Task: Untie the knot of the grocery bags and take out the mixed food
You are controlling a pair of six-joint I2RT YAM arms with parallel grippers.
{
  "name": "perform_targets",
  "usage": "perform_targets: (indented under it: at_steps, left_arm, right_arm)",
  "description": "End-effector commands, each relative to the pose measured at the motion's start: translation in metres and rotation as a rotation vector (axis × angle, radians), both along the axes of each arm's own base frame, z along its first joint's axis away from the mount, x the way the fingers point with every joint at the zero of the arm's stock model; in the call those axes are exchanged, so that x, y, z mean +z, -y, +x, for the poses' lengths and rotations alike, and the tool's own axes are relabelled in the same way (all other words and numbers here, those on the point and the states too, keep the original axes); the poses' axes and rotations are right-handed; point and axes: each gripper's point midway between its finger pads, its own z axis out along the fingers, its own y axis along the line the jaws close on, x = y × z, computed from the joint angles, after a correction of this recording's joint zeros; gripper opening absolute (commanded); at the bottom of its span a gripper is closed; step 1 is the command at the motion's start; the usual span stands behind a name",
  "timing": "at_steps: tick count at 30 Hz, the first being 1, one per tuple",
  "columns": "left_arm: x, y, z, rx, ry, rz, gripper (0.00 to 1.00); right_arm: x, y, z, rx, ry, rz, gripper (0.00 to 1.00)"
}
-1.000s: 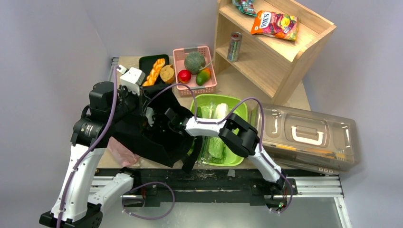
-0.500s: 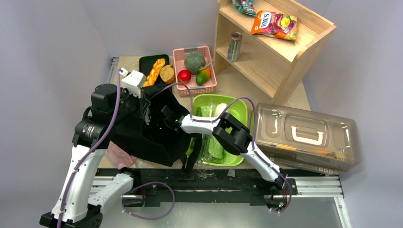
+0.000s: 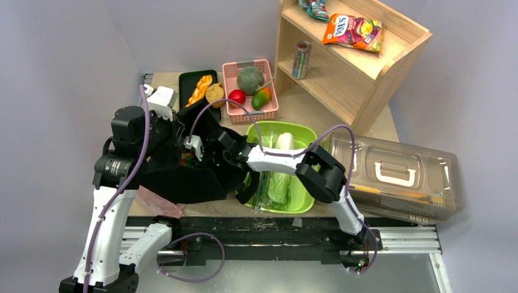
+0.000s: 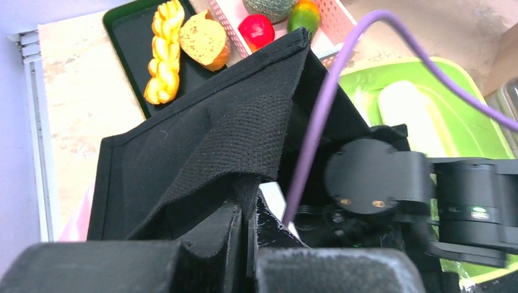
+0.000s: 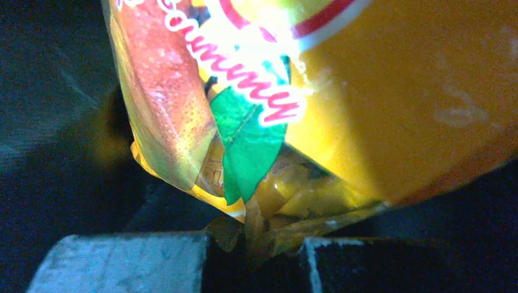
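Observation:
My left gripper [image 4: 251,210] is shut on the rim of a black fabric bag [image 4: 183,140], holding its mouth up; the bag [image 3: 183,183] lies at the table's left. My right gripper [image 5: 256,241] reaches inside it, shut on the crimped edge of a yellow snack packet [image 5: 379,110]. A corner of the pink grocery bag [image 3: 156,202] shows under the black bag; its knot is hidden. Of the mixed food, braided bread [image 3: 198,90] and round bread [image 3: 214,93] lie on a black tray. Napa cabbage [image 3: 281,183] lies in the green tub [image 3: 305,137].
A pink basket [image 3: 269,111] holds a dark green fruit [image 3: 250,79], a red one [image 3: 237,97] and an orange-green one [image 3: 261,97]. A wooden shelf [image 3: 342,67] at back right carries a striped can [image 3: 301,60]. A clear lidded box [image 3: 394,177] stands on the right.
My right gripper has shut on the yellow packet inside the black bag. The left arm has kept hold of the bag's rim.

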Motion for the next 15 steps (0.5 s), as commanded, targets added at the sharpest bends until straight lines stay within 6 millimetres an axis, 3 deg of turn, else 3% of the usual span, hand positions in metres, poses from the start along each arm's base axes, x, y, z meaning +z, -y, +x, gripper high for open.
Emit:
perform_targets:
  at_steps: [1,8,12,15]
  left_arm:
    - [0.007,-0.016,0.011,0.064,0.07,0.062,0.0]
    - [0.0,-0.045,0.02,0.183,0.07,0.155,0.0]
    - [0.001,-0.049,0.021,0.201,0.081,0.156,0.0]
    - [-0.001,-0.051,0.022,0.214,0.084,0.151,0.0]
  right_arm:
    - [0.135,-0.007,0.017,-0.053,0.17,0.297,0.0]
    - [0.184,0.022,0.043,-0.198,0.215,0.346,0.0]
    - [0.203,0.046,0.062,-0.235,0.219,0.377,0.0]
    - [0.217,0.06,0.064,-0.223,0.208,0.396,0.0]
